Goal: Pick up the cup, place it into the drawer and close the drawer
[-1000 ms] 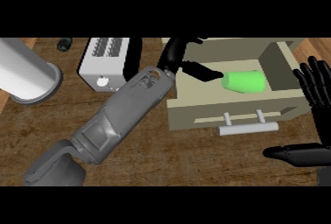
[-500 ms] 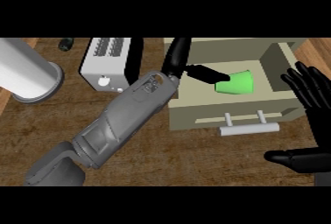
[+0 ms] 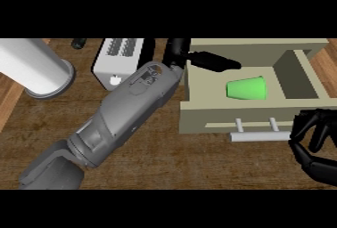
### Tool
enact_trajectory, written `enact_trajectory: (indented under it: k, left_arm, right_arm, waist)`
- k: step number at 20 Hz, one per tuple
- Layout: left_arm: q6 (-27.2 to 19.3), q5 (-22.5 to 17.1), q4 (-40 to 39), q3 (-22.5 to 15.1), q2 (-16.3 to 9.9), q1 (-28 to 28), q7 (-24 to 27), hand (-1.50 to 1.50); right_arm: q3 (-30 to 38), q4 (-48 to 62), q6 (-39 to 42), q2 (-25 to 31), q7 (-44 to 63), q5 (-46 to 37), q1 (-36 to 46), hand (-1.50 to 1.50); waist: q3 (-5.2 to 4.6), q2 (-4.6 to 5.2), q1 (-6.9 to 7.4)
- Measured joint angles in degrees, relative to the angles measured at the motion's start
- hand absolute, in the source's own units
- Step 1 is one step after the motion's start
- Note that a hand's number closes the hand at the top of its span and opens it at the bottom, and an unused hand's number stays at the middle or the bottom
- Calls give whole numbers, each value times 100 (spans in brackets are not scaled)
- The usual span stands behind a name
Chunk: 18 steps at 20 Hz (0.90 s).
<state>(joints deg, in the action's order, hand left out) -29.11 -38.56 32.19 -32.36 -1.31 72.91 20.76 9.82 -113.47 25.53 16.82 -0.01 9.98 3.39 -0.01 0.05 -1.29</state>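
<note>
Cup (image 3: pixel 247 87) lies on its side inside the open drawer (image 3: pixel 197 120), just past the fingertips of my left hand (image 3: pixel 209 61) and clear of them. That hand sits over the drawer's back left corner with its fingers straight and pressed together, holding nothing, so the placing looks done and closing is the step to do well.

My right hand (image 3: pixel 314 143) is just beside the right end of the drawer's handle (image 3: pixel 256 136), fingers curled over empty space; I cannot tell whether any of them touches the bar.

To shut it cleanly, I judge my left hand and forearm (image 3: pixel 125 111) must first lift up and back out of the drawer, away from the cup, so nothing gets caught on the rim. Then the push should go square against the drawer front near the handle's middle, not at its end, or the drawer may skew. The cup lies low and free to roll, so a steady push suits it.

A toaster (image 3: pixel 118 60) stands on the desk (image 3: pixel 151 156) just to the left of my left forearm.
</note>
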Motion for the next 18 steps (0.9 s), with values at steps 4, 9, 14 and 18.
enact_trajectory:
  k: [4,9,14,18]
  left_arm:
    - [102,-9,338,197,-278,-165,-147,-150]
    - [164,17,1127,313,-791,-639,-466,-150]
    - [294,16,1983,506,-1356,-1321,-633,-150]
    - [435,-3,2595,672,-1718,-1867,-710,-150]
  right_arm:
    - [-231,-282,3,87,104,-566,-175,150]
    - [-512,-310,-219,30,139,-1438,-273,150]
    - [-768,106,-522,-61,-6,-2249,-58,150]
    - [-1164,569,-830,-145,-224,-3070,185,150]
  waist:
    - [0,-20,88]
    - [-1,-43,204]
    - [-1,-36,259]
    - [0,-25,281]
